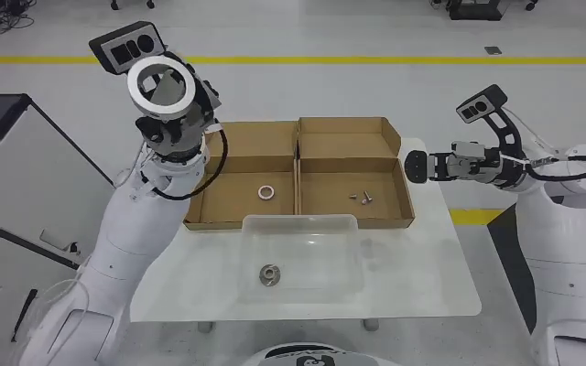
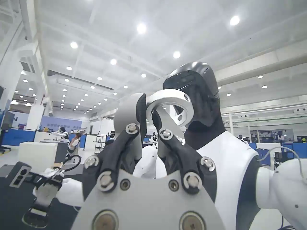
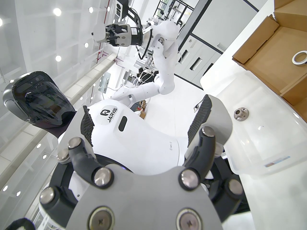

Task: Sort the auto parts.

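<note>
Left jaws pinch a big metal ring [image 2: 165,96], held high; a small ring [image 1: 266,193] lies in the cardboard box [image 1: 240,206] below them. Right jaws gape wide, empty, high above the counter [image 1: 439,274]

My left arm [image 1: 151,206] is raised high on the left side with the wrist turned upward. My left gripper [image 2: 149,111] pinches a metal ring [image 2: 168,98] by its rim, with one finger apparently inside the hole and the other outside. My right arm [image 1: 536,174] is held level on the right, wrist pointing left. My right gripper [image 3: 146,110] has its fingers spread wide.
</note>
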